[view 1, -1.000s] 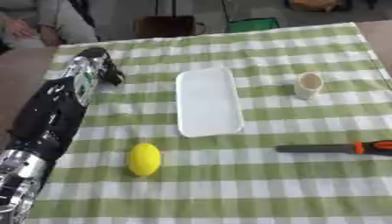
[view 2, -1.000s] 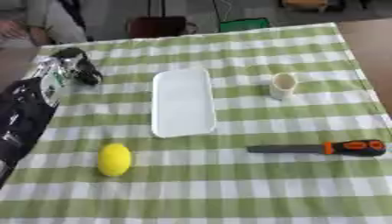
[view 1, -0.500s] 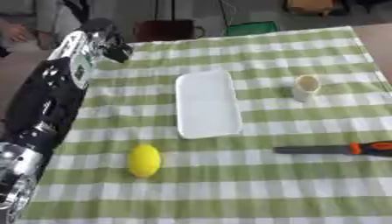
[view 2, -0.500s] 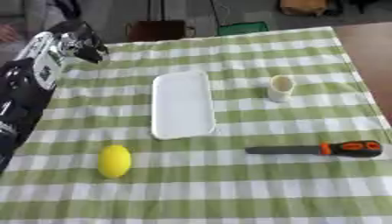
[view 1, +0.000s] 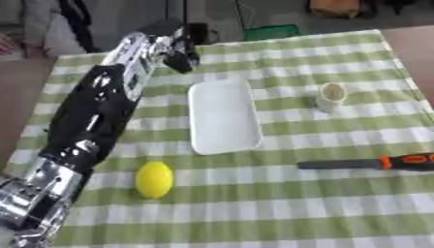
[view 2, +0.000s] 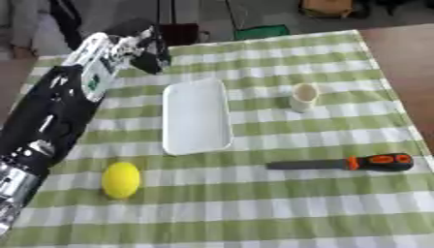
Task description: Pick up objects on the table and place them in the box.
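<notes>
My left hand (view 1: 175, 47) hangs over the far left part of the table, just beyond the far end of a white rectangular tray (view 1: 222, 116). The hand is blurred and nothing shows in it. Its black and silver arm (view 1: 93, 121) runs up from the lower left corner. A yellow ball (view 1: 153, 179) lies near the front, left of centre and beside the arm. A small pale cup (view 1: 331, 96) stands upright to the right of the tray. A knife (view 2: 339, 163) with a dark blade and an orange and black handle lies flat at the right.
A green and white checked cloth (view 1: 254, 213) covers the table. Bare brown table top shows past its left and right edges. Dark chair legs and a green object (view 1: 271, 32) stand beyond the far edge.
My left arm has swung up and to the right, carrying the hand from the table's far left edge to the far end of the tray. The ball, cup and knife lie as before.
</notes>
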Controlling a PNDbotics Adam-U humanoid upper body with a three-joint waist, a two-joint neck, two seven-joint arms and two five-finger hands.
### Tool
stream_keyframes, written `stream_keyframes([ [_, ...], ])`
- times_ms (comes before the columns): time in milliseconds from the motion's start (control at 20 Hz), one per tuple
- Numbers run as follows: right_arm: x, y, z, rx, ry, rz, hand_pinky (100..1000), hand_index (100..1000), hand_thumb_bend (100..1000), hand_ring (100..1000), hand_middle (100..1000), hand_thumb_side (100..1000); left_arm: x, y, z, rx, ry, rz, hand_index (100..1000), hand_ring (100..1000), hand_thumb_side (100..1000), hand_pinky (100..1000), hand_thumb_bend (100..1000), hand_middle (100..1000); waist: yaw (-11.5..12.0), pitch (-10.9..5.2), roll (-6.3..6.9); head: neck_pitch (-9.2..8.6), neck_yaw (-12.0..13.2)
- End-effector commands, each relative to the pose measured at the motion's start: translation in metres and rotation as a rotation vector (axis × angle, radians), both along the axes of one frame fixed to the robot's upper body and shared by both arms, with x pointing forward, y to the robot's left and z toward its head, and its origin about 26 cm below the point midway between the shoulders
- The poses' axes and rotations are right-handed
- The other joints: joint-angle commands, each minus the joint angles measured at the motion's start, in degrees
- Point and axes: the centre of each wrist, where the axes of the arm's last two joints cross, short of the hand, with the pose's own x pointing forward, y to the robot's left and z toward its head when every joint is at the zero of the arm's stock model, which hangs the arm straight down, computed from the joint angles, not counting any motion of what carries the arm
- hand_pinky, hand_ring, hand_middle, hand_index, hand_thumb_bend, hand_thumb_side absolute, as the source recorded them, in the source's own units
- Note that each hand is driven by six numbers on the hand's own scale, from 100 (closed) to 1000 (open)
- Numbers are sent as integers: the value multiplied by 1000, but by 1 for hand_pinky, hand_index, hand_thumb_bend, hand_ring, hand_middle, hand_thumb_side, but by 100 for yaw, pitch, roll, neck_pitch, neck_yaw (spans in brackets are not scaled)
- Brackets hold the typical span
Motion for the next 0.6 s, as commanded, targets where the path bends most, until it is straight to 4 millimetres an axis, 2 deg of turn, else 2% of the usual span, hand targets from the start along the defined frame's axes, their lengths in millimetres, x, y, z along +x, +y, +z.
stream_keyframes([
  [50, -1, 1, 9, -14, -29, 12, 605, 813, 516, 653, 710, 757, -2, -11, 15, 21, -43, -40, 448, 853, 242, 905, 504, 809, -12, -135, -42, -15, 10],
  [100, -1, 1, 10, -13, -30, 13, 605, 814, 528, 653, 710, 734, -3, -18, 9, 37, -26, -65, 455, 855, 259, 907, 100, 811, -28, -133, -40, -15, 18],
  [300, -1, 1, 10, -12, -30, 13, 606, 814, 527, 653, 711, 734, -5, -32, -10, 111, 36, -138, 467, 858, 261, 909, 100, 814, -26, -143, -31, -6, 20],
  [550, -2, 0, 9, -10, -29, 10, 606, 814, 530, 653, 711, 732, -8, -32, -24, 177, 84, -189, 495, 865, 262, 913, 100, 823, 11, -161, -30, 2, -5],
  [600, -2, 0, 9, -10, -29, 10, 606, 814, 524, 653, 711, 734, -9, -32, -29, 193, 100, -200, 587, 878, 299, 923, 151, 845, 23, -165, -31, 4, -11],
])
